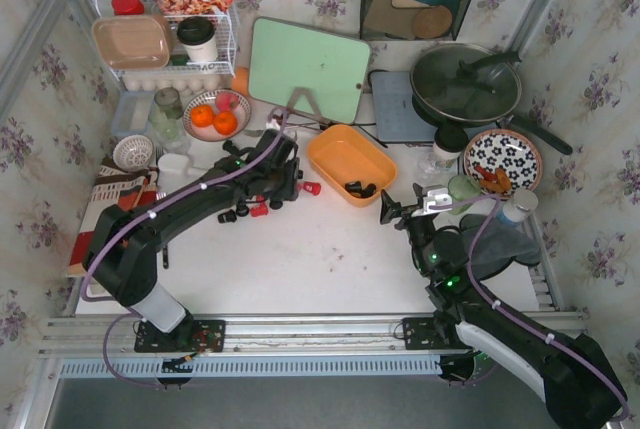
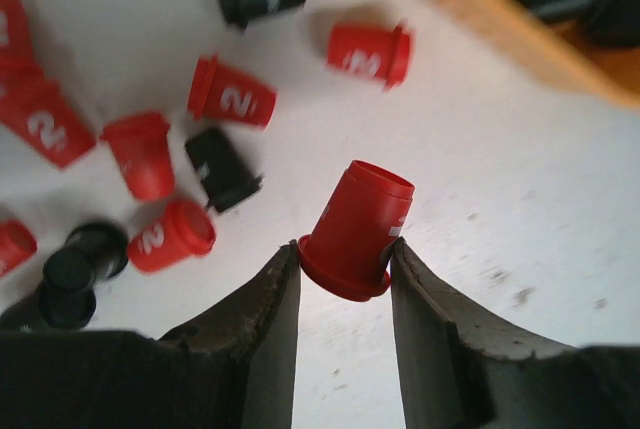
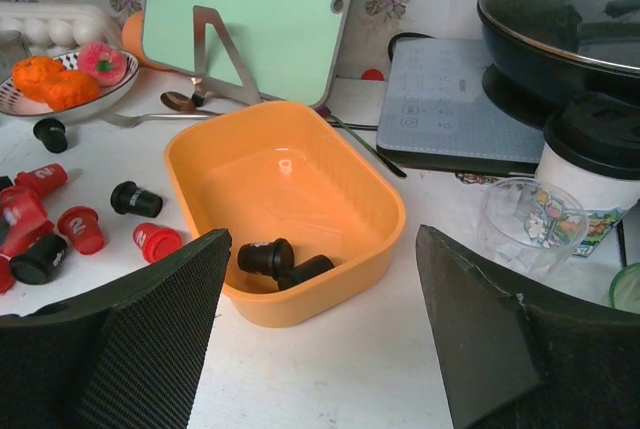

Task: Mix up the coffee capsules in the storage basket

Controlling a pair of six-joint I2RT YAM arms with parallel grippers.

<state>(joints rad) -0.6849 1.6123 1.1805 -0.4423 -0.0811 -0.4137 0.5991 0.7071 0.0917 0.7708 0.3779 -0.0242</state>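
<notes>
The orange storage basket (image 1: 340, 154) sits mid-table and holds two black capsules (image 1: 360, 189), which also show in the right wrist view (image 3: 270, 257). Several red and black capsules (image 1: 245, 211) lie loose on the table left of it; they also show in the left wrist view (image 2: 230, 91). My left gripper (image 2: 345, 249) is shut on a red capsule (image 2: 360, 219), pinched at its flanged end, just left of the basket (image 2: 500, 19). My right gripper (image 3: 322, 239) is open and empty, facing the basket's near rim (image 3: 390, 211) from the right (image 1: 390, 211).
A green cutting board (image 1: 308, 67) leans behind the basket. A plate of oranges (image 1: 215, 114) is at the back left, below a white wire rack (image 1: 165, 39). A lidded pan (image 1: 465, 82), a cooktop (image 1: 400, 109) and a flowered bowl (image 1: 503, 159) stand at right. A clear cup (image 3: 530, 219) is beside the basket.
</notes>
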